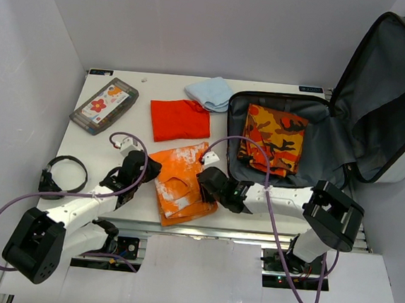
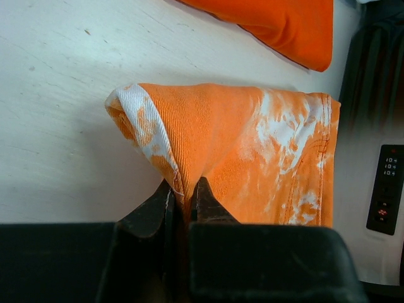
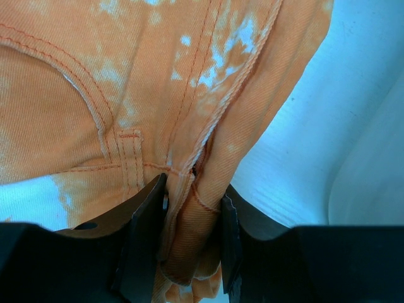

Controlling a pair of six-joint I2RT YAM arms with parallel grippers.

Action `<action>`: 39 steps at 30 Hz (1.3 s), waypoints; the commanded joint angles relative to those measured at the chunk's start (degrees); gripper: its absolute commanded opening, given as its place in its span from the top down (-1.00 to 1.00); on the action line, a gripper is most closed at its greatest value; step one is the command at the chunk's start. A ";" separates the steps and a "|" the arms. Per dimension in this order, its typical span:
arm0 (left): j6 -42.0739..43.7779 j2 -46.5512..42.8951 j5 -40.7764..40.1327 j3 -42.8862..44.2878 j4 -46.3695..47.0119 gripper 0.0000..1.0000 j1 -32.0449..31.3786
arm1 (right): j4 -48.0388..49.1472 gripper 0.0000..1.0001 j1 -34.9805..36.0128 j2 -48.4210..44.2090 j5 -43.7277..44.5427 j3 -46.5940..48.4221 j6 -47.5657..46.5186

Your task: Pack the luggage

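- Along the left edge of the bench (image 1: 93,145), a small grey case (image 1: 103,105) with a red flower lies near the far-left corner, and a black ring-shaped object (image 1: 64,175) sits closer to the front-left corner.
- Near the front edge, the left pincer (image 2: 184,191) is clamped tight on a raised fold at the left side of a pair of orange shorts (image 1: 182,182) blotched with white.
- At the middle of the front edge, the shorts lie spread between the two pincers, their near corner reaching the bench's front edge.
- Behind the shorts, toward the far edge, a folded red cloth (image 1: 180,120) lies flat, with a light blue cloth (image 1: 210,92) bunched at its far-right corner.
- On the shorts' right side, the right pincer (image 3: 189,194) grips a stitched seam, the fabric bunched between its jaws.
- Across the right half of the bench, the luggage (image 1: 328,138) lies open, its dark grey lined base flat and its lid tilted back past the right edge.
- Inside the base, toward its left side, rests a folded orange camouflage garment (image 1: 273,138).
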 commanded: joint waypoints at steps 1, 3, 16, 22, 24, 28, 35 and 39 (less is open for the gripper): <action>1.23 -2.48 1.08 2.62 3.49 1.00 -0.83 | -5.97 0.85 0.76 -3.19 4.30 4.47 -2.73; 1.59 -3.79 0.99 4.01 2.34 1.00 -0.91 | -6.53 0.85 0.76 -4.07 5.06 5.60 -3.12; 6.12 -4.59 2.27 16.31 -0.78 1.00 -1.30 | -11.71 0.85 0.15 -12.44 11.40 14.97 -8.80; 12.01 8.92 4.60 32.11 -0.20 1.00 -1.63 | -13.92 0.85 -5.99 -16.12 11.28 20.22 -12.09; 12.67 13.81 7.53 36.91 -0.14 1.00 -2.04 | -14.01 0.85 -11.01 -17.31 8.82 20.61 -13.11; 15.14 26.25 11.01 49.76 0.90 1.00 -4.26 | -14.15 0.85 -21.63 -19.08 3.31 20.61 -14.22; 19.70 43.96 13.68 75.21 -1.38 1.00 -10.11 | -14.43 0.85 -42.96 -23.47 -10.21 21.49 -15.39; 20.62 51.38 12.26 82.98 -2.07 1.00 -12.61 | -13.80 0.85 -51.15 -25.10 -13.91 18.81 -15.26</action>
